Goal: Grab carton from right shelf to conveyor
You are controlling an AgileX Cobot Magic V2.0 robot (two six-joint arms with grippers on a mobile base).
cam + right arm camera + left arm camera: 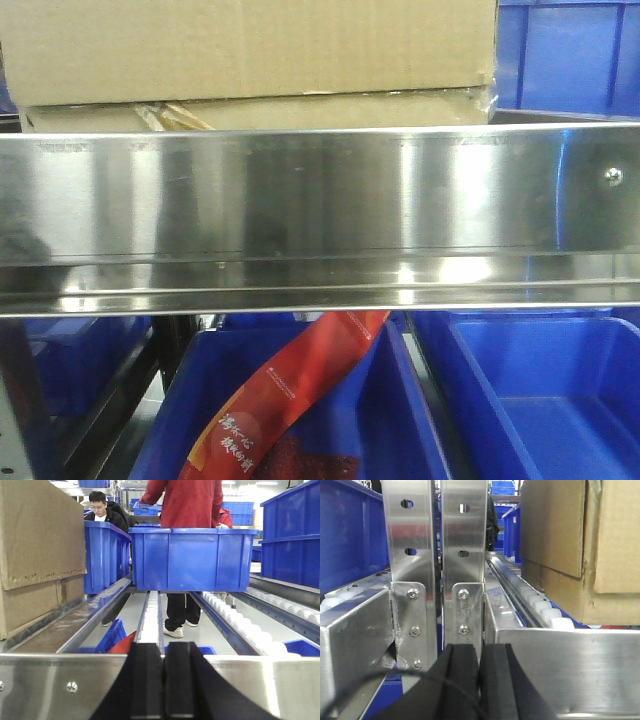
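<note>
The left tool (480, 680) had its black pads pressed together with nothing between them, low against the steel front rail of the right shelf (570, 665). The right tool (164, 680) was shut the same way, also holding nothing, just behind the same kind of rail.

Only the left wrist view showed the two perforated uprights (410, 555) bolted just beyond the pads. Only the right wrist view showed a blue bin (192, 557) standing across the white rollers (240, 622) farther back, a person in a red top (185, 500) behind it and a man in glasses (98, 505) beyond the bin at the left. Only the front view showed the rail head-on, wide and shiny with a small screw (613, 177). Under it were open blue bins (540, 400), one holding a red packet (290, 390).

The carton (590, 555) sat on the shelf behind the rail. From the left tool it lay beyond and to the right, beside a roller track. From the right tool it lay beyond and to the left. Neither tool touched it. In the front view it stood above the rail, left of centre.
</note>
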